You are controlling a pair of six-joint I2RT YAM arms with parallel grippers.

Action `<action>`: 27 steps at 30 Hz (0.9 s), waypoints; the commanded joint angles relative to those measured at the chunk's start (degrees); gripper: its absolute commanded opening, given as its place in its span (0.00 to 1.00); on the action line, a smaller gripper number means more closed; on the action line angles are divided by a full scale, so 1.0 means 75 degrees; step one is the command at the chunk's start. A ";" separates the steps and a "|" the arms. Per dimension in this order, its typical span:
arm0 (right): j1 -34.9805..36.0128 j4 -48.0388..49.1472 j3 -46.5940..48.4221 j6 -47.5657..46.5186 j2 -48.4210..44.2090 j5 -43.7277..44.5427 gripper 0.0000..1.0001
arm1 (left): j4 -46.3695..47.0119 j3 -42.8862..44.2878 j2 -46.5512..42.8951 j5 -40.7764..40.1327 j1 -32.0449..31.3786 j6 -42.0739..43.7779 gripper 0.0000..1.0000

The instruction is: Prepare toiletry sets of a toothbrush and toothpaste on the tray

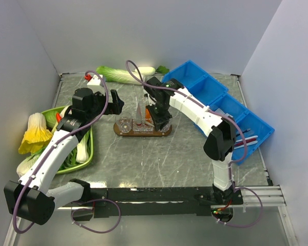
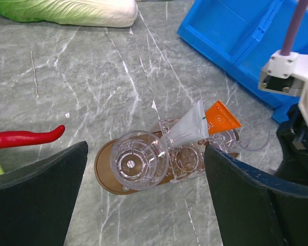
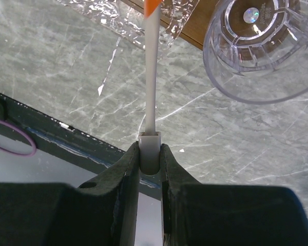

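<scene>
While the right arm reaches in from 4 o'clock and bends down over the tray [image 1: 143,135], we find the right fingers [image 3: 127,177] clenched on the toothbrush [image 3: 151,77], a white stick with an orange far end. Left arm hovers at 9 o'clock of the tray, left fingers [image 2: 38,200] spread, grasping nothing. Left wrist view gives the toothpaste [image 2: 195,128] clearly, leaning among clear cups [image 2: 139,160] on the tray, flat end toward 2 o'clock. Right wrist view gives the grip close up.

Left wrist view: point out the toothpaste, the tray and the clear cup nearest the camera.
toothpaste [image 2: 192,129], left wrist view, pale tube body.
tray [image 2: 103,168], left wrist view, bare rounded end.
clear cup [image 2: 136,161], left wrist view, inside base.
</scene>
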 commanded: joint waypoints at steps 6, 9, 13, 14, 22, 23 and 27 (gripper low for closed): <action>0.0139 -0.1752 0.0486 0.0128 0.0128 0.0110 0.09 | 0.0114 0.0243 -0.0211 -0.0001 -0.0014 0.0093 0.99; 0.0151 -0.1752 0.0580 0.0140 0.0233 0.0098 0.13 | 0.0114 0.0243 -0.0223 -0.0013 -0.0014 0.0093 0.99; 0.0162 -0.1763 0.0615 0.0128 0.0211 0.0121 0.25 | 0.0114 0.0242 -0.0211 -0.0013 -0.0014 0.0093 0.99; 0.0174 -0.1764 0.0627 0.0128 0.0199 0.0133 0.29 | 0.0114 0.0242 -0.0211 -0.0013 -0.0014 0.0093 0.99; 0.0174 -0.1693 0.0592 0.0175 0.0082 0.0204 0.43 | 0.0114 0.0242 -0.0223 -0.0001 -0.0014 0.0093 0.99; 0.0186 -0.1682 0.0580 0.0175 0.0082 0.0192 0.44 | 0.0102 0.0242 -0.0223 -0.0001 -0.0014 0.0093 0.99; 0.0174 -0.1635 0.0603 0.0198 0.0000 0.0239 0.49 | 0.0114 0.0242 -0.0223 -0.0001 -0.0014 0.0093 1.00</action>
